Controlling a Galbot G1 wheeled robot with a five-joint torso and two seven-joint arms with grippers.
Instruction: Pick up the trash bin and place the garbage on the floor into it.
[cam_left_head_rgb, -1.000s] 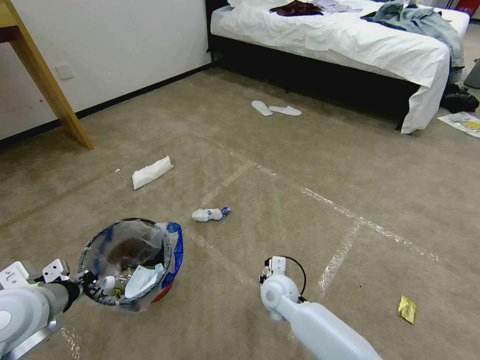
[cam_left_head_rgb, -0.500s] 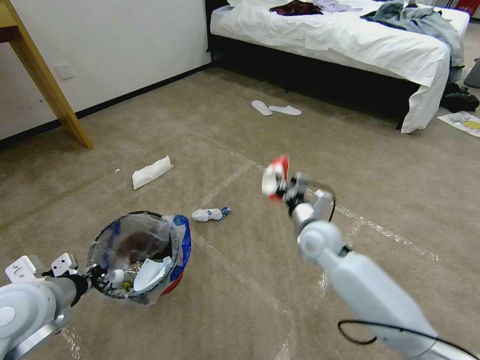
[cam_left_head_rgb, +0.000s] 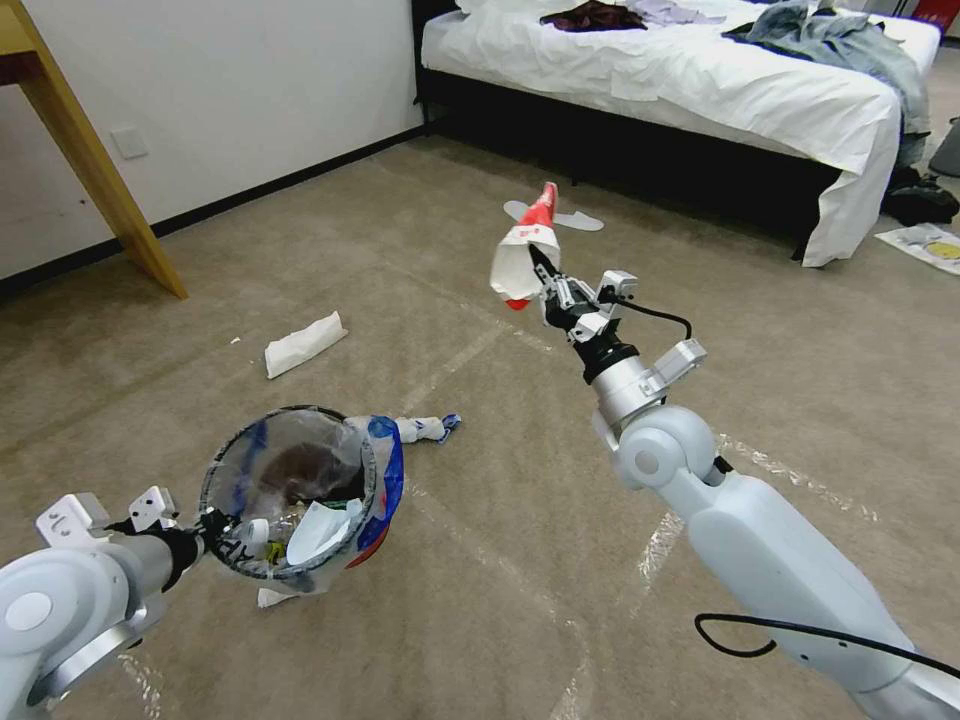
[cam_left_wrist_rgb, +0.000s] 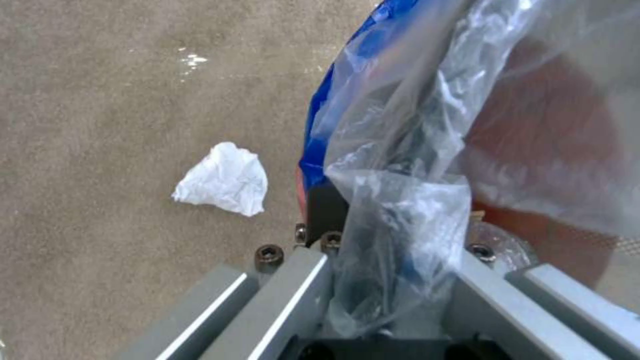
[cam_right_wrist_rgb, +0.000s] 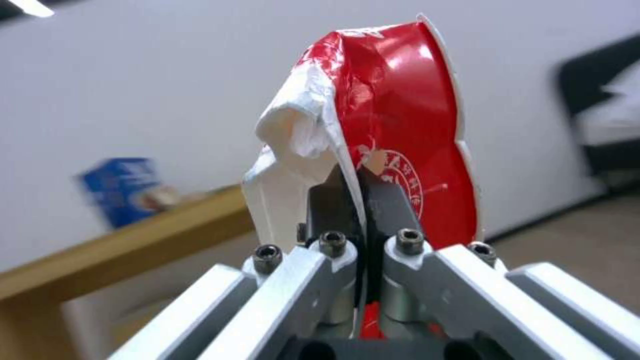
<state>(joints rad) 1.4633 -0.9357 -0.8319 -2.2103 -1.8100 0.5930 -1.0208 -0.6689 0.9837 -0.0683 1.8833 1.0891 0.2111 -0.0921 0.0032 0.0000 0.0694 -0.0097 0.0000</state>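
Note:
My left gripper (cam_left_head_rgb: 207, 523) is shut on the near rim of the trash bin (cam_left_head_rgb: 388, 478), a red bin lined with a clear, blue-edged bag, and holds it tilted just above the carpet. The left wrist view shows the bag (cam_left_wrist_rgb: 427, 125) bunched between the jaws. Out over the middle of the floor, my right gripper (cam_left_head_rgb: 545, 277) is raised and shut on a crumpled red and white wrapper (cam_left_head_rgb: 522, 250), seen close in the right wrist view (cam_right_wrist_rgb: 400, 125). Garbage on the carpet: a white tissue pack (cam_left_head_rgb: 303, 345), a white and blue wad (cam_left_head_rgb: 425, 428) and a crumpled tissue (cam_left_wrist_rgb: 223, 181) under the bin.
A bed (cam_left_head_rgb: 700, 90) with clothes on it stands at the back right, with white slippers (cam_left_head_rgb: 575, 220) in front of it. A wooden table leg (cam_left_head_rgb: 100, 180) slants at the left wall. A printed sheet (cam_left_head_rgb: 925, 243) lies at the far right. Tape lines cross the carpet.
My right arm has lifted from near the floor up and away, carrying the red and white wrapper. The left arm has raised the bin a little and shifted it to the right.

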